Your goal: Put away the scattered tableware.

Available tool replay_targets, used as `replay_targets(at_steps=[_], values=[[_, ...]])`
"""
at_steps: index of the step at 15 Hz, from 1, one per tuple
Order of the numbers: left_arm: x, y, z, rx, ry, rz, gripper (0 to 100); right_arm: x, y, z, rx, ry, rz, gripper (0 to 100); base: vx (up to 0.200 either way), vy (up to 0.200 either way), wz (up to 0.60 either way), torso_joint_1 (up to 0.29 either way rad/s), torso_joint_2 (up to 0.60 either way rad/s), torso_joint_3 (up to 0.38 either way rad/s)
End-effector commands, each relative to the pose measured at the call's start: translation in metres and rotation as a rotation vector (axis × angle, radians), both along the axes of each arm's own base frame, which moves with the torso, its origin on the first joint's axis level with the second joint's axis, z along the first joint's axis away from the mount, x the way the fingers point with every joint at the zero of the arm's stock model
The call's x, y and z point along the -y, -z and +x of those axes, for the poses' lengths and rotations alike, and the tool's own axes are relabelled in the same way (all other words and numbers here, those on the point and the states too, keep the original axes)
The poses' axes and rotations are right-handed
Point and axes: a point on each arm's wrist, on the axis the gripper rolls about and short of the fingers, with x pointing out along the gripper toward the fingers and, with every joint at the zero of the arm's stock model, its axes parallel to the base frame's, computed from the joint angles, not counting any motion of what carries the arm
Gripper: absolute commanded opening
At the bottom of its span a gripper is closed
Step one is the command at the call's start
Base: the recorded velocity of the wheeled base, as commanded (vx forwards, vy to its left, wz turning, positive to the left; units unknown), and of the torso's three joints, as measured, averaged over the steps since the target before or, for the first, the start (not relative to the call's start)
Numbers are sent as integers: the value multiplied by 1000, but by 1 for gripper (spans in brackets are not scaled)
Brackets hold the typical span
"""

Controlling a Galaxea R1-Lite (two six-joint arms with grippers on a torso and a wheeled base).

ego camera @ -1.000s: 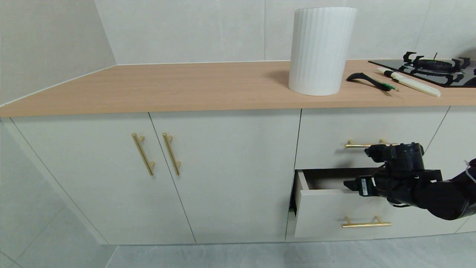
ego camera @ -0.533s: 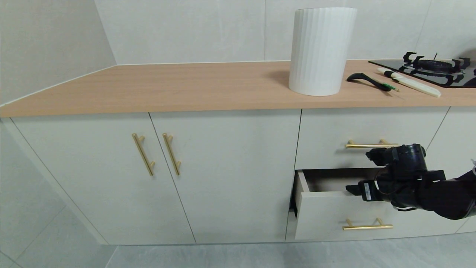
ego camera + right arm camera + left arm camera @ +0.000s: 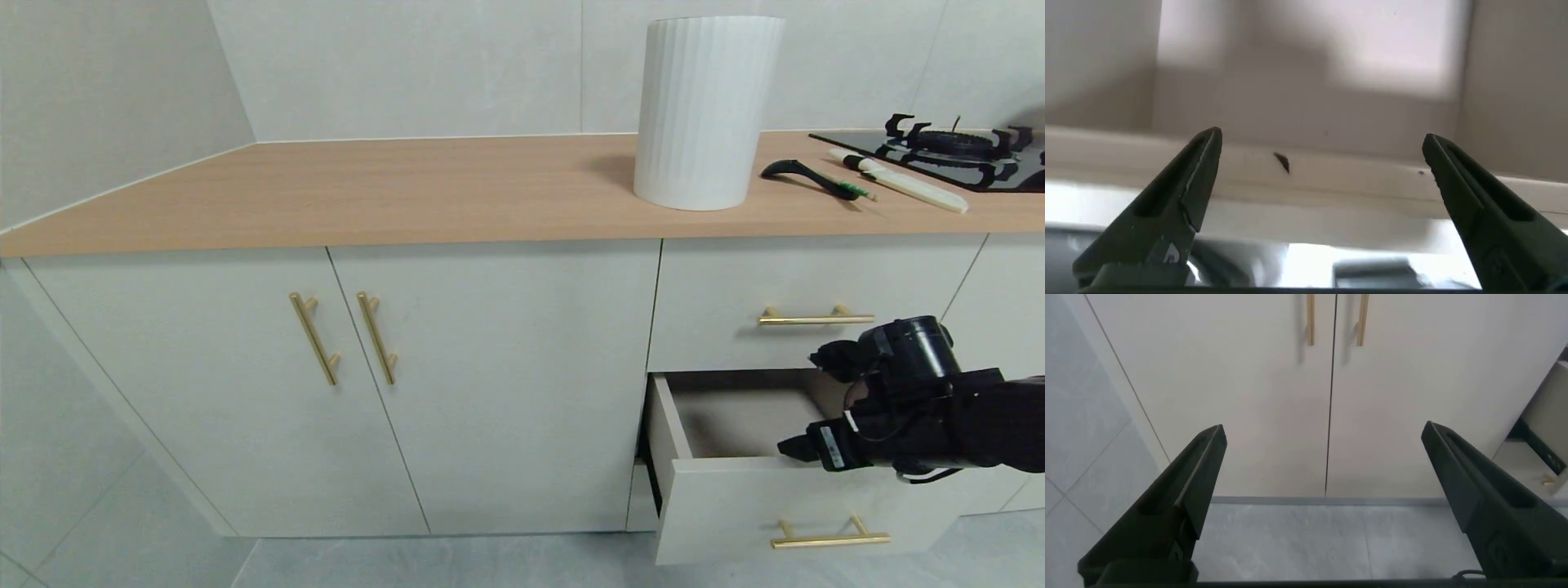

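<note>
Tableware lies on the wooden countertop (image 3: 408, 188) at the upper right of the head view: a black ladle (image 3: 808, 175) and, just beside it toward the right edge, a white knife (image 3: 906, 186). They lie close together without clearly touching. The knife's far end is next to the black hob (image 3: 955, 155). To the left of the ladle stands a tall white ribbed cylinder (image 3: 702, 106), upright and near the counter's front edge.

Well below them, at the lower right of the frame, the lower drawer (image 3: 735, 506) stands open, its pale inside showing and its gold handle at the bottom of the frame. The upper drawer (image 3: 808, 294) above it is closed. The right gripper (image 3: 798, 402) sits at the open drawer's front rim, one finger above the opening and the other level with the top edge of the front panel. In the right wrist view the two fingers are spread wide, with the drawer's rim and inside seen across the gap and nothing held. Whether either finger touches the rim I cannot tell. Both utensils are far from these jaws, up on the counter.

The left gripper (image 3: 1323, 429) is spread wide too and holds nothing. It faces the pair of cabinet doors (image 3: 1331, 392) with gold handles, above the grey floor (image 3: 1315, 539).
</note>
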Motion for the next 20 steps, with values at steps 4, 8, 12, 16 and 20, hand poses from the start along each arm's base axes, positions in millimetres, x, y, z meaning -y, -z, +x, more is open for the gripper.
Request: replay_targets(at_steps=[4, 8, 12, 16, 20], values=[[0, 0, 0, 0, 0, 0, 100, 2, -9, -20, -100, -58, -39, 100, 0, 0, 0, 0, 0, 0], [0, 0, 0, 0, 0, 0, 100, -2, -19, -42, -232, -105, -77, 100, 0, 0, 0, 0, 0, 0], [0, 0, 0, 0, 0, 0, 100, -6, -29, -55, -407, -145, -114, 100, 0, 0, 0, 0, 0, 0], [0, 0, 0, 0, 0, 0, 100, -6, -30, -56, -414, -152, -117, 100, 0, 0, 0, 0, 0, 0], [0, 0, 0, 0, 0, 0, 100, -11, -31, -68, -545, -214, -166, 100, 0, 0, 0, 0, 0, 0]])
